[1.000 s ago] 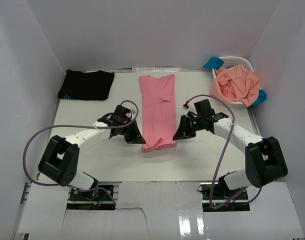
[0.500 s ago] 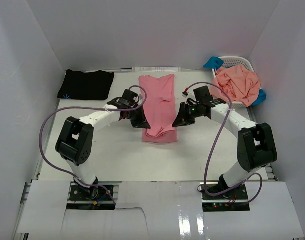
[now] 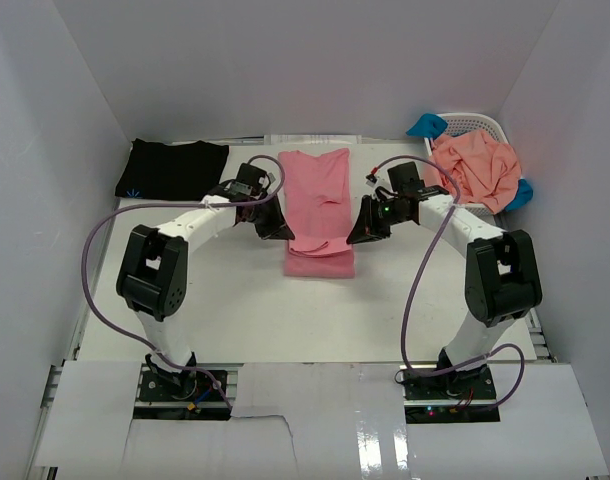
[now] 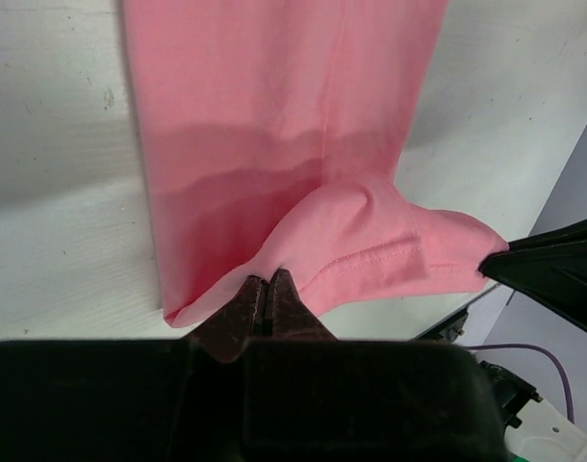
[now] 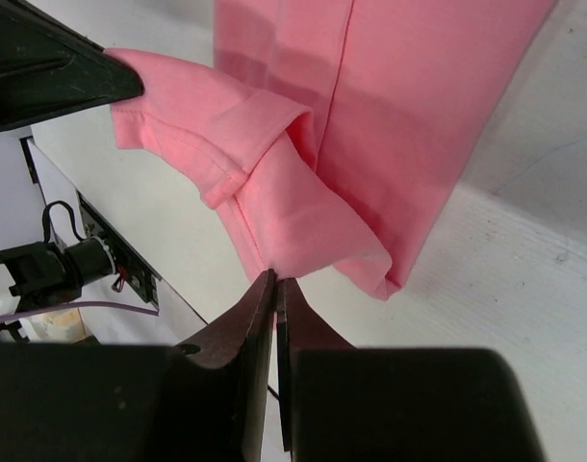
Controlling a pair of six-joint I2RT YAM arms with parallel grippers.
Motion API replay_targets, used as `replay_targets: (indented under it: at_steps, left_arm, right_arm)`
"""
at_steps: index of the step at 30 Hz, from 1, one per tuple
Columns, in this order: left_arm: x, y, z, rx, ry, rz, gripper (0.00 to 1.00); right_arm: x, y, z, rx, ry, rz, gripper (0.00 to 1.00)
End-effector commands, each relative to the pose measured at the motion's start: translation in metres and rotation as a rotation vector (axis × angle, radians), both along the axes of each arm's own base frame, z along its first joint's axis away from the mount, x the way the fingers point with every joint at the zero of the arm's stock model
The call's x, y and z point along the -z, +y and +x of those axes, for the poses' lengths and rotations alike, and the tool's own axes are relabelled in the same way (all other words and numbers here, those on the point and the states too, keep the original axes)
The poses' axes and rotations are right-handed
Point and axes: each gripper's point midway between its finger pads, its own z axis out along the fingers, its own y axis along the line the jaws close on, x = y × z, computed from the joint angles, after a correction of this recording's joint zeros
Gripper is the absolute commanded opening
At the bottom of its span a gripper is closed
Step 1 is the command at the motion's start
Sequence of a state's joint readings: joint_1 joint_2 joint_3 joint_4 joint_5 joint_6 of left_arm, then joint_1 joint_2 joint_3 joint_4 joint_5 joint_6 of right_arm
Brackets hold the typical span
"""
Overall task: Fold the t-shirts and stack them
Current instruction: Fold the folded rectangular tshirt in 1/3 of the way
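rose-pink t-shirt (image 3: 318,200), black t-shirt (image 3: 172,168) (blue mark (image 3: 135,192))

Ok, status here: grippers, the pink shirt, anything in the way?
Left gripper shut on pink t-shirt, one hem corner. Right gripper shut on the other. Hem doubled back over the body. Nothing blocking; black t-shirt, basket well aside.

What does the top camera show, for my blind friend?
The left end effector and right end effector pinch the pink t-shirt by its near end, doubled over itself. A black t-shirt lies far left; a white basket with an orange t-shirt sits far right.
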State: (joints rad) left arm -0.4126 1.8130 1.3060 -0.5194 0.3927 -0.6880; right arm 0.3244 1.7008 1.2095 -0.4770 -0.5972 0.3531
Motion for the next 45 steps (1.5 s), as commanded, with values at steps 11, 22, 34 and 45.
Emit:
replay_targets:
  at_steps: [11, 22, 34, 45]
  left_arm:
    - [-0.017, 0.003, 0.037, -0.042, -0.058, -0.018, 0.00]
    - [-0.011, 0.010, 0.056, -0.071, -0.058, -0.024, 0.00]
    - [-0.002, 0.004, 0.071, -0.062, -0.055, -0.053, 0.00]
    - [-0.005, 0.000, 0.080, -0.051, -0.075, -0.061, 0.00]
  right_arm:
    - [-0.005, 0.006, 0.045, -0.009, -0.052, 0.004, 0.08]
    - [-0.007, 0.012, 0.071, 0.001, -0.064, 0.006, 0.08]
    - [-0.003, 0.013, 0.083, 0.015, -0.066, -0.002, 0.08]
    - [-0.008, 0.008, 0.089, 0.035, -0.081, -0.008, 0.08]
